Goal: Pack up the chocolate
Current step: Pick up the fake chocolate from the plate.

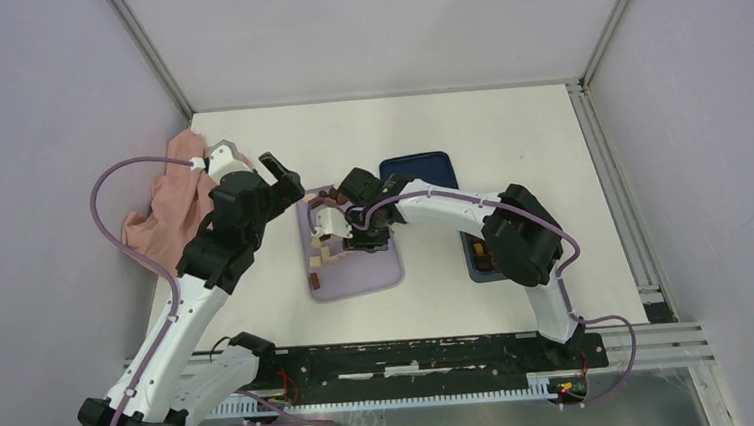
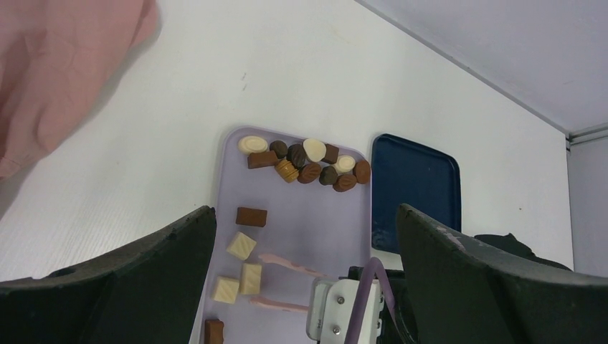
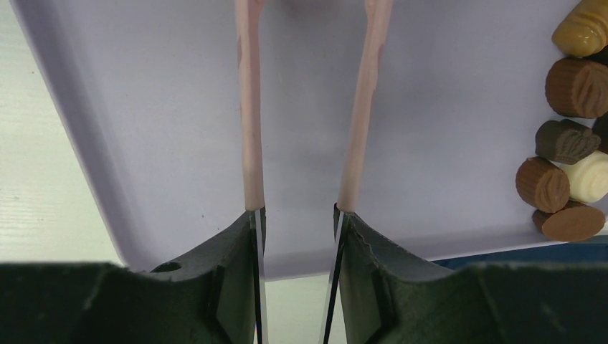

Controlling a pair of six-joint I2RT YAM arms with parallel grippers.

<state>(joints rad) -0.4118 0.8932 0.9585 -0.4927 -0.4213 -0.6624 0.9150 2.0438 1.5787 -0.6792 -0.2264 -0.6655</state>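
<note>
Right gripper (image 3: pixel 294 215) tight on pink-tipped tongs (image 3: pixel 247 129) — prongs apart over lilac tray (image 3: pixel 444 143) — left gripper (image 2: pixel 305 211) wide open

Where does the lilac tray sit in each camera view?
Top external: lilac tray centre, under the right gripper.
Left wrist: tray centre, framed by the left gripper.
Right wrist: tray fills the frame behind the pink tongs.
Shared landmark: chocolate cluster at its far end.

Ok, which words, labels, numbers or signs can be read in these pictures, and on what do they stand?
None. No print shows on the lilac tray, the blue lid, the chocolates, the cloth or the tongs.
</note>
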